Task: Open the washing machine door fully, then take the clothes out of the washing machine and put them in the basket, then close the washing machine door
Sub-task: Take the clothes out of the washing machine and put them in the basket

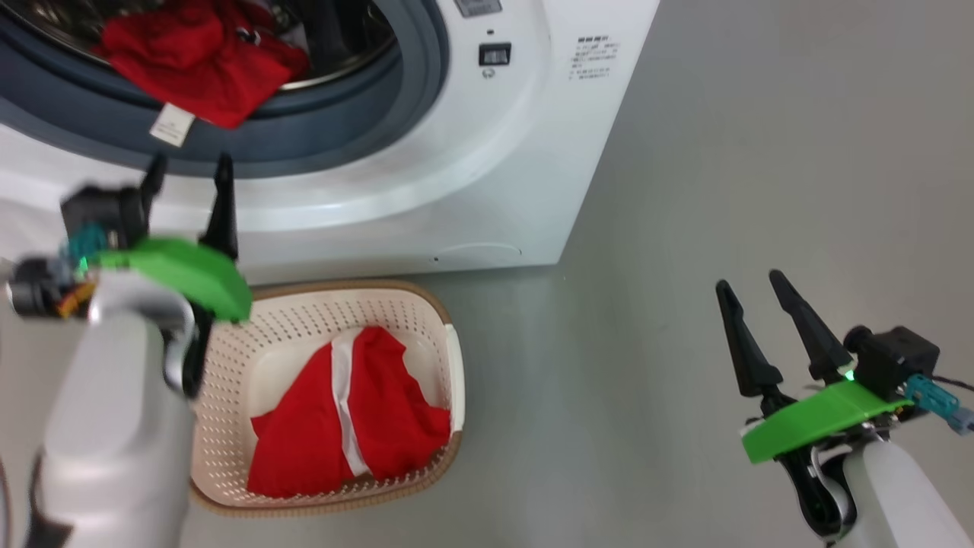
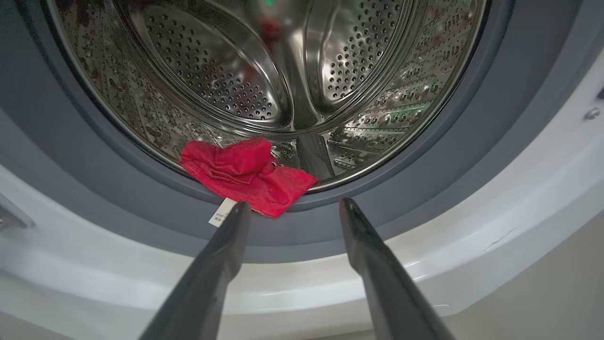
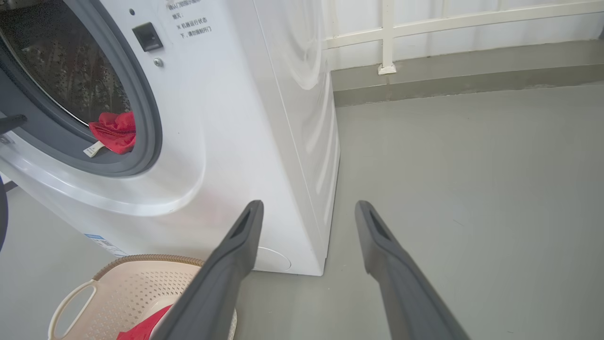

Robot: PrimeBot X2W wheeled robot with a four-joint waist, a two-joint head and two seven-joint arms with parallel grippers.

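Observation:
The white washing machine (image 1: 487, 152) stands with its round mouth uncovered; its door is out of view. A crumpled red piece of the clothes (image 1: 202, 65) (image 2: 245, 174) (image 3: 115, 132) hangs over the grey gasket lip, its white tag dangling. My left gripper (image 1: 189, 169) (image 2: 292, 208) is open just below and in front of that cloth, touching nothing. Another red garment with white trim (image 1: 358, 415) lies in the cream basket (image 1: 304, 312) (image 3: 108, 288) on the floor before the machine. My right gripper (image 1: 749, 285) (image 3: 306, 208) hangs open and empty over the floor to the right.
Grey floor (image 1: 761, 152) spreads to the right of the machine. A white wall with a rail (image 3: 448, 28) closes off the far side. The basket sits close against the machine's lower front, under my left arm.

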